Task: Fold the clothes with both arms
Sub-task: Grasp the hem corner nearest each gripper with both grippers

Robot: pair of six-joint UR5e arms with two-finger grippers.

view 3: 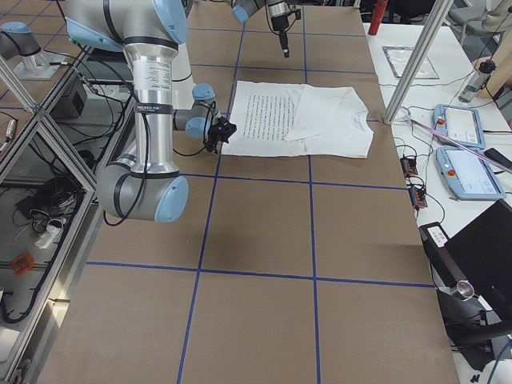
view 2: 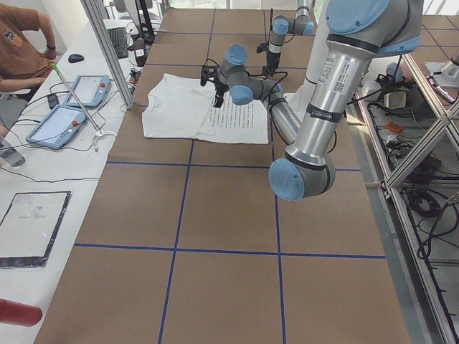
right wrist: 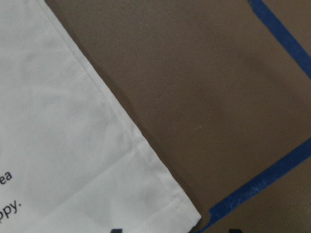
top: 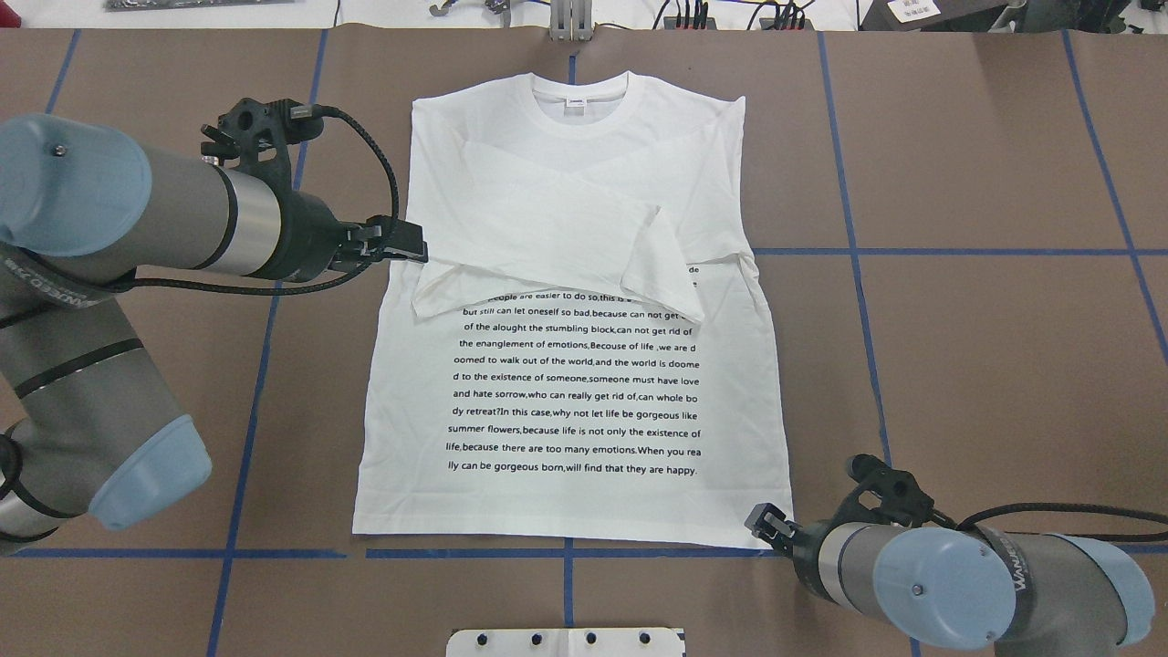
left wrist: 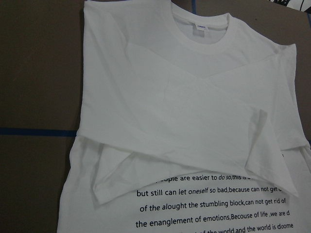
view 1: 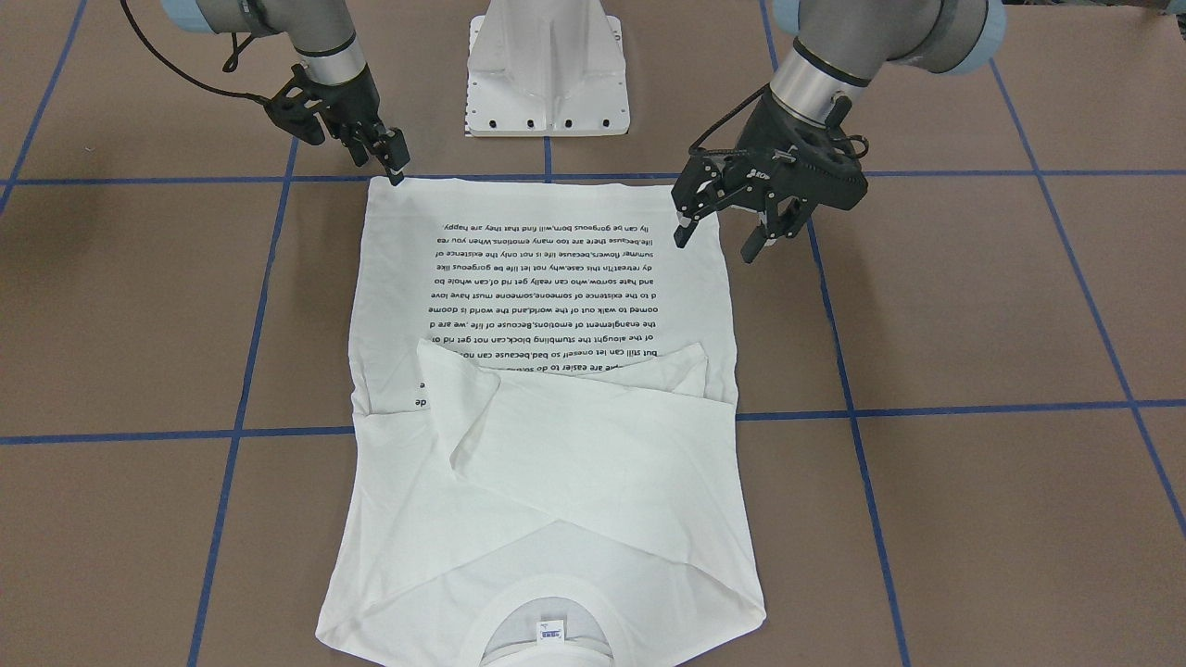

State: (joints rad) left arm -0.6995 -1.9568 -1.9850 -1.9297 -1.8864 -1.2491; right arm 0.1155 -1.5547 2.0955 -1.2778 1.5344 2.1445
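Observation:
The white long-sleeved T-shirt (top: 566,392) lies flat on the brown table, printed text up, collar (top: 580,96) away from the robot. Both sleeves are folded across the chest (left wrist: 184,111). My left gripper (view 1: 718,243) is open and empty. It hangs raised over the shirt's left edge at sleeve height (top: 415,246). My right gripper (view 1: 397,171) is low at the hem's right corner (top: 762,522). In the right wrist view that corner (right wrist: 184,208) lies between two dark fingertips that stand apart, and the gripper looks open.
The white pedestal base (view 1: 547,74) stands just behind the hem. Blue tape lines (top: 246,383) grid the brown table top. In the exterior left view an operator's side table with tablets (view 2: 72,107) runs beyond the collar end.

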